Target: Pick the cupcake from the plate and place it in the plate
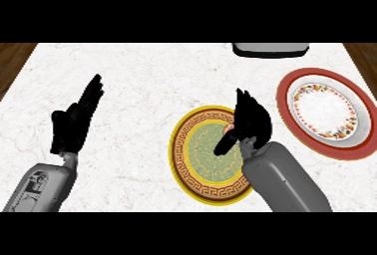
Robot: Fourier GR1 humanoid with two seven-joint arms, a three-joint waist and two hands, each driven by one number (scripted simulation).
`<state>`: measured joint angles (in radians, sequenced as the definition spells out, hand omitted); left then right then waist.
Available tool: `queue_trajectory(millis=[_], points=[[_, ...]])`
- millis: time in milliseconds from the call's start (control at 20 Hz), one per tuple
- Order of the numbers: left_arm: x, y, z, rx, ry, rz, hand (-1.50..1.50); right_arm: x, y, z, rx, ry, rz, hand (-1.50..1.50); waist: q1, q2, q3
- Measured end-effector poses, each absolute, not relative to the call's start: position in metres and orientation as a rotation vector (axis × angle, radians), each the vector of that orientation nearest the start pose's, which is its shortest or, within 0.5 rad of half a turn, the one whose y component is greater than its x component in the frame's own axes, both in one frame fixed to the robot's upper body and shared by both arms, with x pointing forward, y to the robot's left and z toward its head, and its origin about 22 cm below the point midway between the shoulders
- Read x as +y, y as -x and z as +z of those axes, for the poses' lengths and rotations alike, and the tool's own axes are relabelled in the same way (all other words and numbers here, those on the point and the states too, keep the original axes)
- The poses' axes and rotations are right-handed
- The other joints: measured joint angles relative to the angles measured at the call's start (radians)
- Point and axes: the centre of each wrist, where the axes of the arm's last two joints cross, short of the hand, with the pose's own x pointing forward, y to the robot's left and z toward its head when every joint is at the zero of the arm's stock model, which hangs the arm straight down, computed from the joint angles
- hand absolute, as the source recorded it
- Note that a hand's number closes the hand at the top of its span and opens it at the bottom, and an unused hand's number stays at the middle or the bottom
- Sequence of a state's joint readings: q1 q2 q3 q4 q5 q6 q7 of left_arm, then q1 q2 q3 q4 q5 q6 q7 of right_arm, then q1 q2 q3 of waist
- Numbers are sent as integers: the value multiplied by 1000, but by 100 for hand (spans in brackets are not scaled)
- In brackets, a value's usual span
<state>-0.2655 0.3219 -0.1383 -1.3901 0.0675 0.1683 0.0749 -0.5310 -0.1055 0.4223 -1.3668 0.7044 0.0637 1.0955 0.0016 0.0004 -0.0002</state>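
**Right hand over the yellow plate, cupcake barely showing**

- Bench: pale marbled top, wide and bare through the middle and left. Wooden floor shows past both side edges, so those edges are real drop-offs. A dark grey box sits at the far edge, well apart from both plates.
- Yellow-rimmed plate: green centre, near the front edge, under the right forearm.
- Red-rimmed plate: white centre, just right of the yellow one, rims near but apart. Its centre looks free to receive.
- Right hand: over the yellow plate's upper right part, fingers pointing toward the far edge, thumb angled in. Whether it is pinching anything I cannot tell.
- Left hand: resting spread at the left, fingers up.
- Cupcake: only a small pinkish patch beside the right hand's thumb, probably the cupcake, on the yellow plate.

Handling, as judgement: light, soft on top, easily crushed; take it low round the wrapper sides. The carry is short, rightward, lifting clear of both rims.
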Motion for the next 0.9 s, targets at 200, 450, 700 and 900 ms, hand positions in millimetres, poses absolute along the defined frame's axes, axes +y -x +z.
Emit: queue_trajectory(millis=[200,450,700,900], points=[[257,-301,35,-1559,-221,-221,0,-105,-321,62,-815,831,770,-150,0,0,0],[252,-305,40,-1561,-220,-215,0,-108,-321,47,-769,825,771,-150,0,0,0],[255,-303,40,-1558,-216,-218,0,-116,-320,34,-743,831,771,150,0,-1,0],[258,-301,39,-1561,-220,-217,0,-114,-320,31,-758,886,779,150,0,-1,0]])
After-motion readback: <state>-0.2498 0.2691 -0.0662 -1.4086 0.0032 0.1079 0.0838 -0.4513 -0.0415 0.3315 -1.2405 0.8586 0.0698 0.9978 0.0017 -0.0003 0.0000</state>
